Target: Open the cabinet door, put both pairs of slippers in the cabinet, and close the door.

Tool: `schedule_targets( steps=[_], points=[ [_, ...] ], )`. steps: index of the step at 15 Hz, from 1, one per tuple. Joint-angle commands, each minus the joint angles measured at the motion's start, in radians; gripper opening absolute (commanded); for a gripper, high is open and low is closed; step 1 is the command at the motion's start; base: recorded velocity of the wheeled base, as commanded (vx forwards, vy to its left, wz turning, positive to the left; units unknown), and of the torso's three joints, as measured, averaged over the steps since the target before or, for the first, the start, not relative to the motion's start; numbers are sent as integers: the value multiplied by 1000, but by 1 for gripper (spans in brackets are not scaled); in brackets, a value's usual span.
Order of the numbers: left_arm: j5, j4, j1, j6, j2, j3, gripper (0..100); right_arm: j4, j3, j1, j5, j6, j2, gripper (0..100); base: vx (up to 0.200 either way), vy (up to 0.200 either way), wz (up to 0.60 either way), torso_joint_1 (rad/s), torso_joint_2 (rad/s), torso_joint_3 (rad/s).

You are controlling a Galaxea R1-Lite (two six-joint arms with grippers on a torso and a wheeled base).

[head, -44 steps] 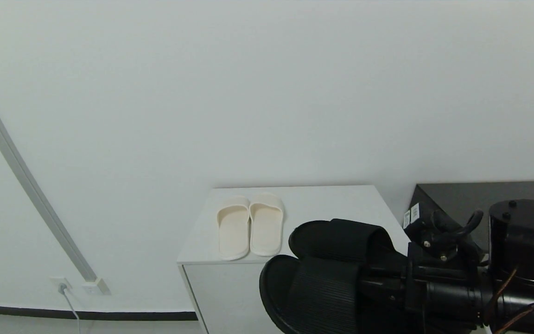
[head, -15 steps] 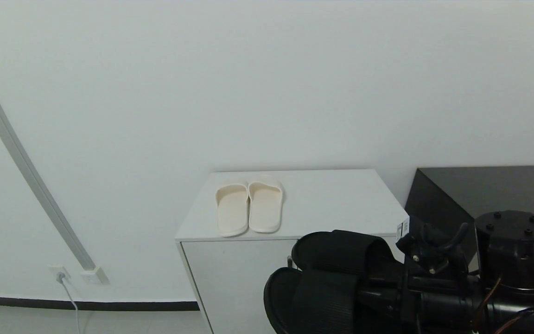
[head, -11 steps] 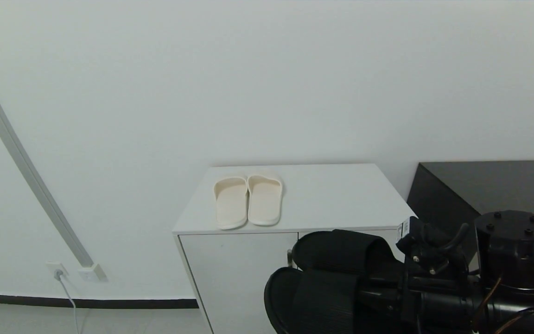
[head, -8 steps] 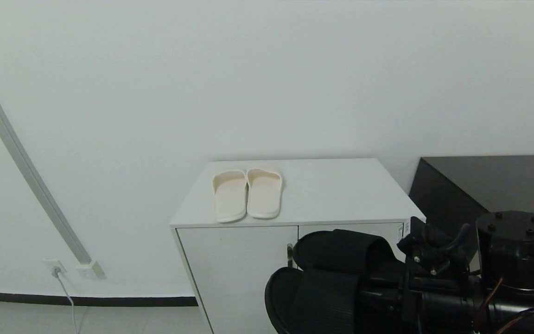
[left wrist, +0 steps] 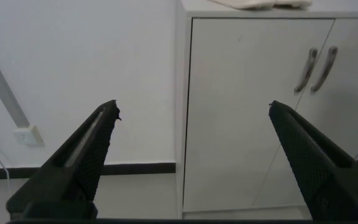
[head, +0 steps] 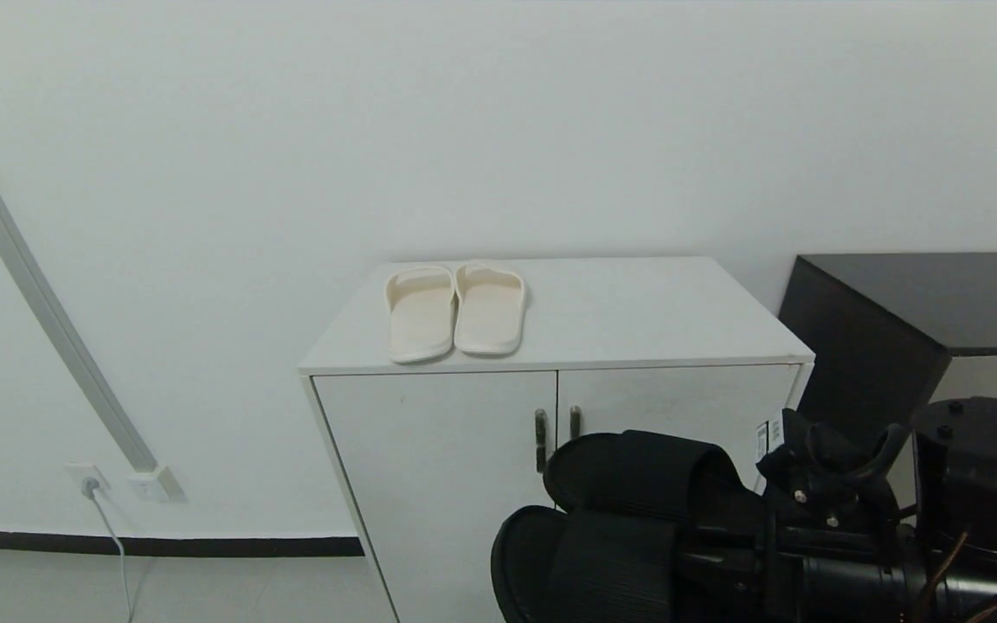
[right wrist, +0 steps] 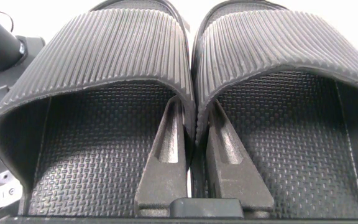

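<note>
While the right pincer is clamped shut on the black slippers, one flat tapered finger sits inside each shoe, squeezing the two touching inner walls together. Slippers are rubbery: ribbed straps, pebbled footbeds, rounded toes. In the head view the pair sits side by side, held in the air in front of the lower right door of the cabinet; can't tell if anything touches.

Left pincer is spread wide and holds nothing. Its two long black textured fingers point at the cabinet front, the left door between them.

Cabinet is a white, smooth, boxy unit. Both doors are shut, with two slim vertical metal handles just beside the centre seam. Cream slippers, smooth moulded foam, lie side by side, touching, on the left part of the cabinet top, near its front edge.

A dark flat-topped unit stands to the right of the cabinet. On the white wall to the left are a grey trunking strip, a socket with a cable, and black skirting.
</note>
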Motion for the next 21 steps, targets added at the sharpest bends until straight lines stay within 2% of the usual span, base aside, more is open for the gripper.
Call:
schedule_targets(
  steps=[1,11,12,15,16,17,19,20,21],
  points=[
    [2,0,0,-1,0,0,100,-1,0,8,0,0,12,0,0,0,0,-203,520,315],
    [8,1,0,1,6,0,100,-1,9,8,-3,0,18,0,0,0,0,-163,491,327],
    [9,1,0,6,8,-1,100,-1,9,8,0,0,21,0,0,0,0,-129,476,344],
    [6,-2,2,56,9,-6,100,-2,9,8,2,-2,46,0,0,0,0,-103,456,357],
    [-6,-3,0,41,40,-55,100,-2,9,8,2,-2,46,0,0,0,0,-76,437,364],
    [-24,1,-8,12,80,-158,100,-1,9,8,2,-2,46,0,0,0,0,-61,456,388],
    [-98,3,-14,2,265,-290,100,-2,8,8,2,-3,47,0,0,0,0,-24,383,337],
    [-122,-16,-17,1,362,-324,100,-2,9,8,2,-5,46,0,0,0,0,2,76,32],
    [-172,-43,-20,-7,451,-353,100,-2,9,8,2,-14,44,0,0,0,0,0,0,0]
  ],
)
